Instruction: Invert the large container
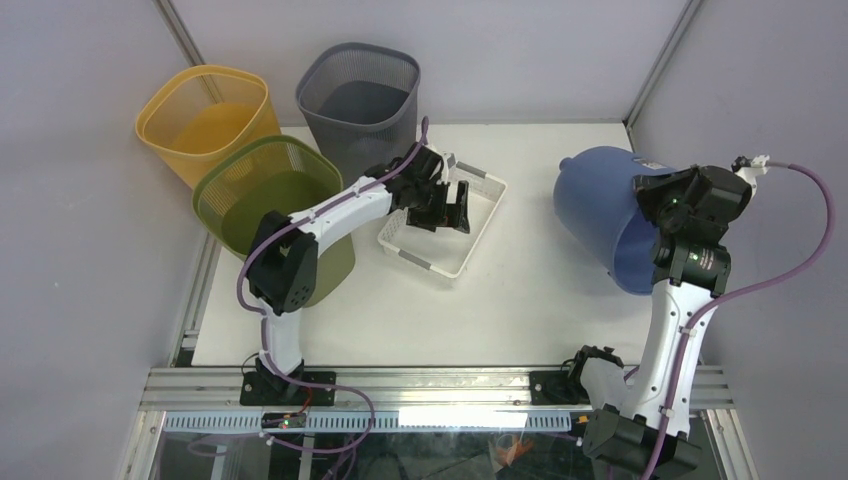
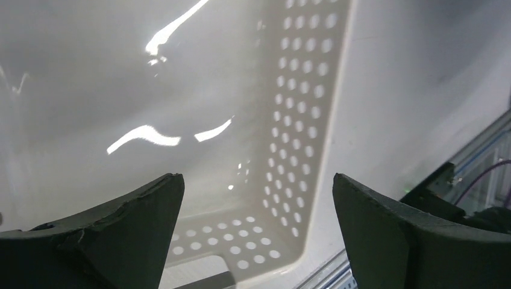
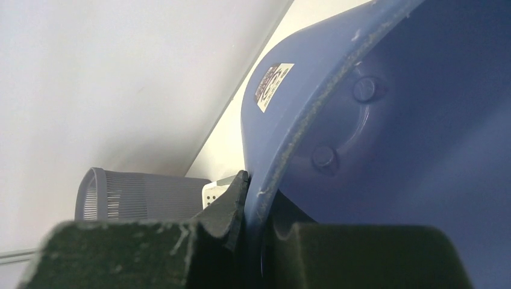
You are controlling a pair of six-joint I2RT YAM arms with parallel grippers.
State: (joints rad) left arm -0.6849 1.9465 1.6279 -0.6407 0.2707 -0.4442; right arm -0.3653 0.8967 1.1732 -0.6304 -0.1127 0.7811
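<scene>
- Bucket [image 1: 598,200], blue, the large container: well right of white basket [image 1: 478,228], tipped on its side with mouth facing near right. Roughly halfway, not yet inverted.
- Right gripper [image 3: 259,205]: fingers pinched narrow on Bucket rim, one inside, one outside.
- Left gripper [image 2: 256,177]: fingers wide, empty, over white basket.
- Left to do: rotate further and set it mouth-down.

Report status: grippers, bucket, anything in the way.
Right gripper shut on bucket rim. Left gripper open, over tray. Bucket tipped on its side, not yet inverted. Tray stands apart, to its left.
</scene>
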